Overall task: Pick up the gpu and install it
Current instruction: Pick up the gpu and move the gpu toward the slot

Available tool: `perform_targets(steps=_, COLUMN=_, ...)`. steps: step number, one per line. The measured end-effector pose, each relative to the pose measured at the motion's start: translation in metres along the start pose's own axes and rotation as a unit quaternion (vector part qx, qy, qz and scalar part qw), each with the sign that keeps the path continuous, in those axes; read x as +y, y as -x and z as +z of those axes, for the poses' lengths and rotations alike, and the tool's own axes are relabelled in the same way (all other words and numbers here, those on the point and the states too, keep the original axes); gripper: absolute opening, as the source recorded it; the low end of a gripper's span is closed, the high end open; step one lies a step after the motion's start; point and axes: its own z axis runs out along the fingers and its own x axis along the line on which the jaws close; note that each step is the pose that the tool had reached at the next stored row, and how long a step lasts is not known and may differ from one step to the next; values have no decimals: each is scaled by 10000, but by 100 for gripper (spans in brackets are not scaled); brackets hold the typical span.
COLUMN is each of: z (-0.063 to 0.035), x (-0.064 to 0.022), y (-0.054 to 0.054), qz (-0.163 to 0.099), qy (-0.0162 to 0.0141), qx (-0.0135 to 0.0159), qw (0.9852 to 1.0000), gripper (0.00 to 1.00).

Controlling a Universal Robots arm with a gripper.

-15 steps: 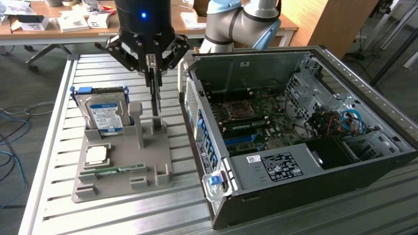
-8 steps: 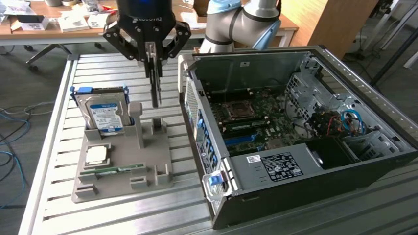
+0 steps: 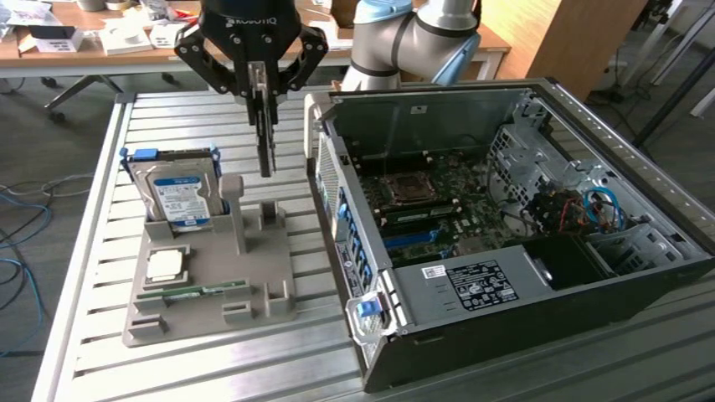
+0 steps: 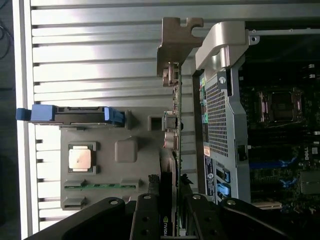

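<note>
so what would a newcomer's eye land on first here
The black claw at the top, clamped on the gpu, which hangs edge-on above the grey holder. On the exterior view's right, the open computer case lies with its motherboard bare; a blue-labelled hard drive stands in the holder.

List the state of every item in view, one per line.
tool: shut on the gpu.
gpu: held upright, hanging above the holder.
hard drive: standing upright in the holder.
processor chip: lying flat on the holder.
memory stick: standing on its long edge in the holder.
computer case: side open.
</note>
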Motion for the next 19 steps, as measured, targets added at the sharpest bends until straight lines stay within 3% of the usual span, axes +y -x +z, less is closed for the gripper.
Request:
perform_targets(steps=5, z=1, x=4, y=59, qz=-9, qy=4, qx=2, qw=10000, gripper=26)
perform_targets(steps=16, z=2, x=5, y=66, qz=-8, qy=5, qx=2, qw=10000, gripper=26)
perform_targets(steps=19, z=4, x=10, y=140, qz=-5, qy=9, qx=28, qw=10000, gripper=26)
